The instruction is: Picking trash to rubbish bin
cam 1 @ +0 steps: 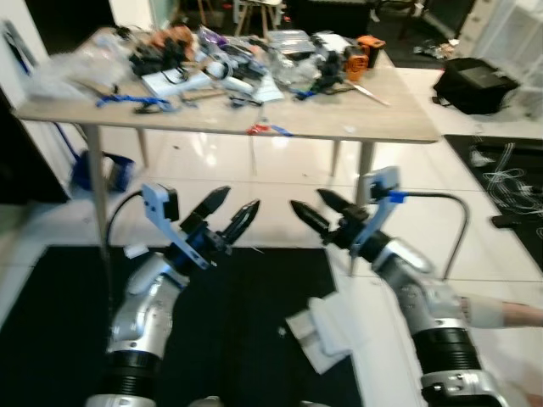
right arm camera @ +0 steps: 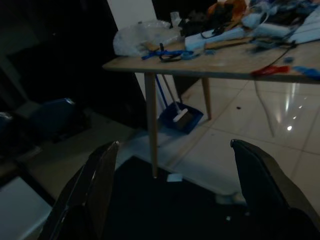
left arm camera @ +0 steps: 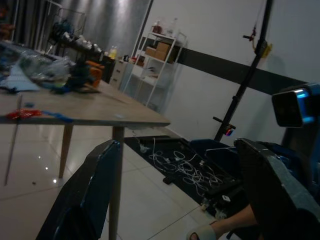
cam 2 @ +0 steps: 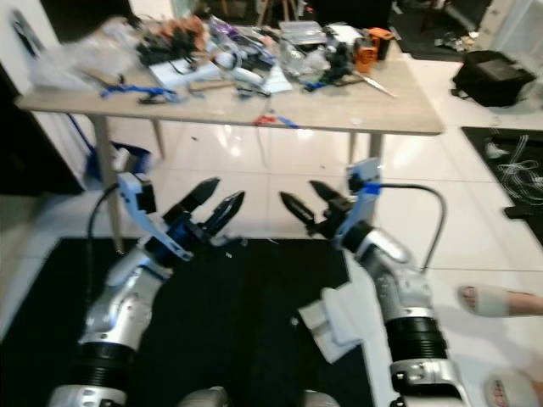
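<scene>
While both arms hover with nothing held, left gripper [cam 1: 227, 212] and right gripper [cam 1: 312, 209] fingers spread, I see white trash [cam 1: 322, 332] on the dark mat [cam 1: 246, 339] at 5 o'clock; reaching risks bumping the table [cam 1: 373, 127] at 12.

I see several pieces of trash: crumpled white paper [cam 1: 327, 332] lying flat on the floor, straddling the black mat's edge and the white tiles, and smaller white scraps.
</scene>
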Motion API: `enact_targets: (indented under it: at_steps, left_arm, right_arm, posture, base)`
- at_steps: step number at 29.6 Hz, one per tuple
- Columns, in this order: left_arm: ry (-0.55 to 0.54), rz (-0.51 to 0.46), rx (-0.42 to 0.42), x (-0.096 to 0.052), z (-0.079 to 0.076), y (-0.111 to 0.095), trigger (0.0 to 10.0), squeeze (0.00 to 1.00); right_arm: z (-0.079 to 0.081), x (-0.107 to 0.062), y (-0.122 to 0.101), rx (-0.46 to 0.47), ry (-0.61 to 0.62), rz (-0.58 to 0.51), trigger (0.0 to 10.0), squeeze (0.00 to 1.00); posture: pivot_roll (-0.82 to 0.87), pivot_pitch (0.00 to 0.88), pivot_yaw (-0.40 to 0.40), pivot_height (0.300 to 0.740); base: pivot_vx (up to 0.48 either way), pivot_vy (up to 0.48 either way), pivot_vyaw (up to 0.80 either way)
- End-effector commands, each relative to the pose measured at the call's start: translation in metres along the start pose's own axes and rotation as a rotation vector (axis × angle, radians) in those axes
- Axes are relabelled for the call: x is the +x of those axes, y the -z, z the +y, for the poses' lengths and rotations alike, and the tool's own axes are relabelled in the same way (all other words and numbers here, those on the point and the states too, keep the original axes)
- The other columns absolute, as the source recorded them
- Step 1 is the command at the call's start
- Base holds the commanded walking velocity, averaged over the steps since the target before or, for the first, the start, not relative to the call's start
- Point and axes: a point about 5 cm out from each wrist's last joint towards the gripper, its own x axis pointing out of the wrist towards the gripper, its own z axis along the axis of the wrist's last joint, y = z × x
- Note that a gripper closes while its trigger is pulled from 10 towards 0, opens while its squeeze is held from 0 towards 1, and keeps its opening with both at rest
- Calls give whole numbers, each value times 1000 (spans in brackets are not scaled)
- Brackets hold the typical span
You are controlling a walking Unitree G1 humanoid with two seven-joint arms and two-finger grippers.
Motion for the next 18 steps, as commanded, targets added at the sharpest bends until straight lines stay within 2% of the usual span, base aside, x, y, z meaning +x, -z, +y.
enact_targets:
  at_steps: [1,18]
  left_arm:
    - [3,10,5,1,0,1,10000,0]
    - [1,8,7,0,1,1,10000,0]
  right_arm:
    - [-3,-2,0,-2,11,1,10000,0]
    - [-3,-2,-1,3,13,-3,10000,0]
  posture:
    - [22,0,-37,740]
    - [24,0,-35,740]
  base:
    - [398,0,0]
    - [399,0,0]
